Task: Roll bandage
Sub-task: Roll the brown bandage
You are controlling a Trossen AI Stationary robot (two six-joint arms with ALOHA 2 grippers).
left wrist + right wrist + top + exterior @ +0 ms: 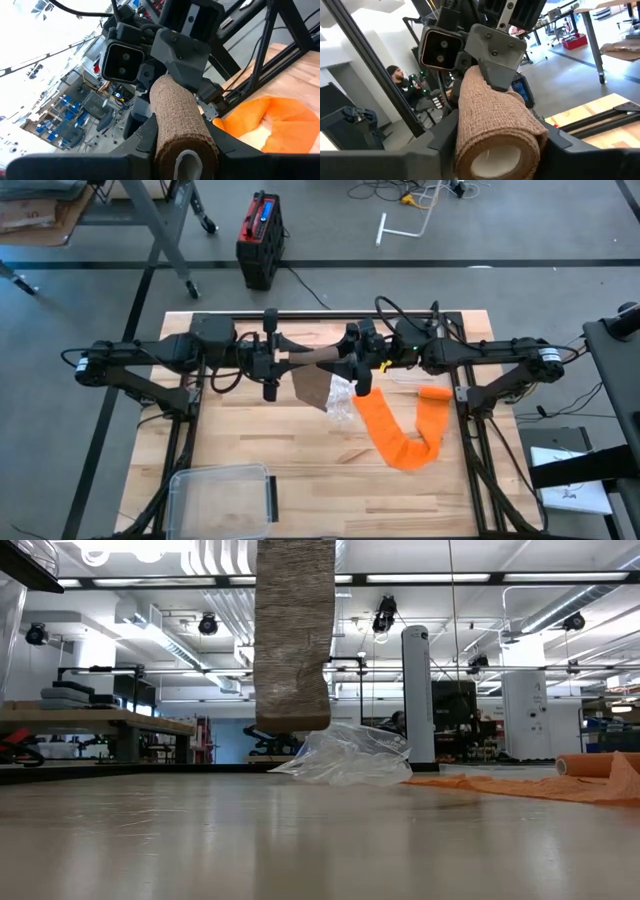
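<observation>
Held aloft between both arms above mid-table: brown bandage roll [312, 358], left gripper [268, 358] clamped on one end, right gripper [352, 358] closing on the other, loose tail [293, 630] hanging toward the tabletop [260, 430]. Best rolled with even tension, tail kept square. Below, crumpled plastic wrapper [342, 398]; beyond, orange bandage [400, 435], untouched.

the near half of the table [260, 442] lies open apart from a clear lidded box [222, 495] at its left front corner, while crumpled plastic wrap [342, 397] and an orange bandage [400, 435] (partly unrolled) crowd the centre-right.
</observation>
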